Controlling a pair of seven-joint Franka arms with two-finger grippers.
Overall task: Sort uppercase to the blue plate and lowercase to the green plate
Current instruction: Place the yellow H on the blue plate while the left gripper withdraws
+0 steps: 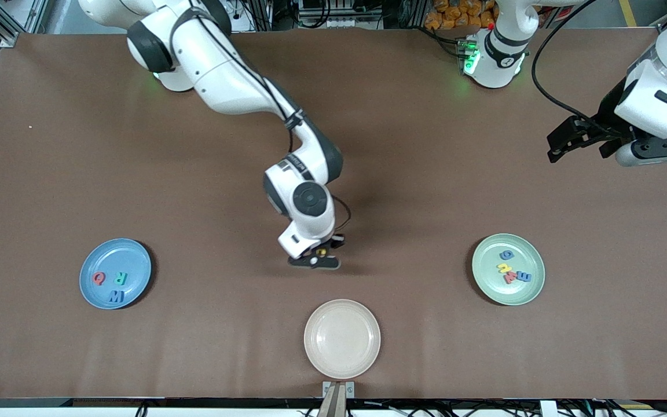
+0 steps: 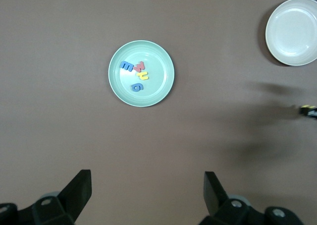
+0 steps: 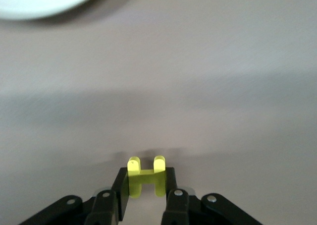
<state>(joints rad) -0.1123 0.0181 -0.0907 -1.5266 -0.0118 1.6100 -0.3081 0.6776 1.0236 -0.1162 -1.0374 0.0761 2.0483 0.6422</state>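
Right pincer [image 3: 145, 195] on yellow H [image 3: 145, 177], low over brown table [image 1: 426, 174].

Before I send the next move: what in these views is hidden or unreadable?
- Yellow H: fully visible between the right gripper jaws, right wrist view; a yellow speck in front view.
- Table contact under the H: front view, blocked by the wrist.
- Beige plate: cut by left wrist view's edge.
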